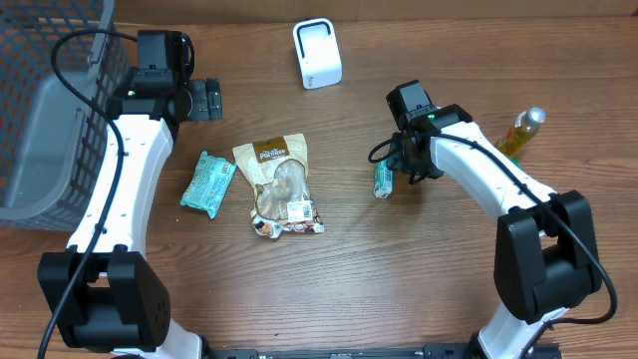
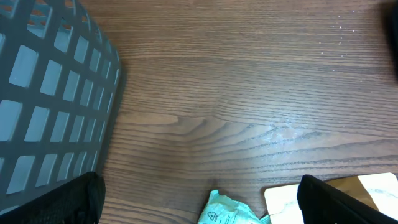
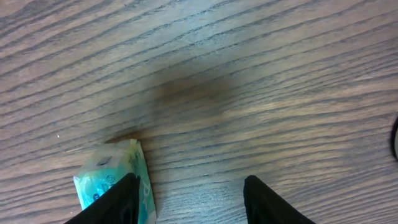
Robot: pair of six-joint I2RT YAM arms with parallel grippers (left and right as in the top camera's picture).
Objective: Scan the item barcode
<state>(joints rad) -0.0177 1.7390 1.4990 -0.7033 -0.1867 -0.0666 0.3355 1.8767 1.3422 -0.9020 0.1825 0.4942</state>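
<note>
First, nearest the robot, a brown snack pouch [image 1: 277,184] lies flat on the wooden table [image 1: 419,289]. It has a white sticker at its near end, and its printed name is too small to read with certainty. Just left of the pouch lies a teal wrapper [image 1: 207,182]; the left wrist view shows a recycling triangle on it and no readable words.

To the right of the pouch, apart from it, lies a small teal packet [image 3: 106,177], probably the item to scan. The right gripper [image 3: 189,183] hangs over it with its fingers partly spread. Bare wood shows between them, and the packet sits against the left finger, not in the gap. The packet looks light, soft and crinkly, and likely slippery. A pinch across its narrow sides should hold it, provided the printed face stays uncovered. A barcode can be made out on the white patch at the packet's end.

Farther right of the pouch stands a yellow bottle [image 1: 523,130]. Beyond the pouch to the left, the left gripper [image 1: 211,100] is spread wide and empty beside a grey basket [image 1: 40,170]. Farthest beyond the pouch stands the white scanner [image 1: 317,53], with no legible marking.
</note>
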